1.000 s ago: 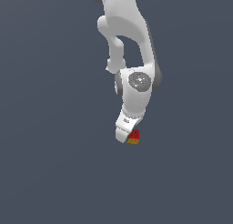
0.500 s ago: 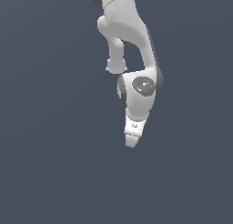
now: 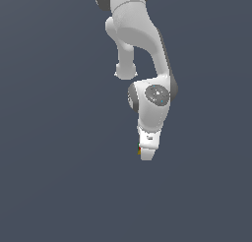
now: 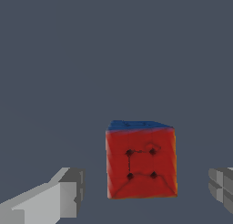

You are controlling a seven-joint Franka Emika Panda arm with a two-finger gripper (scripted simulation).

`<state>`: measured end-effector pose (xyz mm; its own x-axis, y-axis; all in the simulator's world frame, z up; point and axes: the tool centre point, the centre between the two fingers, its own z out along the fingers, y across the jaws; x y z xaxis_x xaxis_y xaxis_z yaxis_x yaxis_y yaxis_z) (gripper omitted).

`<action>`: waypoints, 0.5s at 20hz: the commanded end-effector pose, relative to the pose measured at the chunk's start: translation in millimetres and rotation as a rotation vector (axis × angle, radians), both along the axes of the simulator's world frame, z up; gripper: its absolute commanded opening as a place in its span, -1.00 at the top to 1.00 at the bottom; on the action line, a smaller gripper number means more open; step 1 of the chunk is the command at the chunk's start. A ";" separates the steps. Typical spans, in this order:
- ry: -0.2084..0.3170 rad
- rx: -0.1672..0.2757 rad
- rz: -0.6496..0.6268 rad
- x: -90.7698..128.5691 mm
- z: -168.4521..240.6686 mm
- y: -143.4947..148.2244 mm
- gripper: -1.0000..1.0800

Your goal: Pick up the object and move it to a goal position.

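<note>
My claw (image 4: 143,191) spread wide, fingers (image 4: 59,196) clear of cube (image 4: 141,159) on both sides. Cube sits btwn them: red face w/ four dark dots, blue face above. No readable text.

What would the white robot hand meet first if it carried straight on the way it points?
Probably the small red-faced cube, lying between the open hand's fingers; depth is unclear.

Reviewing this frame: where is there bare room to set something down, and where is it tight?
The grey surface is bare on both sides of the white robot gripper in the exterior view, and beyond the small red-faced cube in the wrist view. It is crowded only at the cube, which sits between the open grey fingers with narrow gaps either side.
</note>
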<state>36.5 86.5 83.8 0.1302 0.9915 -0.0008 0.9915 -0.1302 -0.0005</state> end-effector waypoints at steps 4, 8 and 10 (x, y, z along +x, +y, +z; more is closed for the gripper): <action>0.000 0.000 0.008 0.2 -0.7 0.5 -0.92; 0.000 0.000 0.009 0.0 -10.1 0.3 -0.92; 0.000 0.000 0.010 -0.4 -19.3 0.7 -0.92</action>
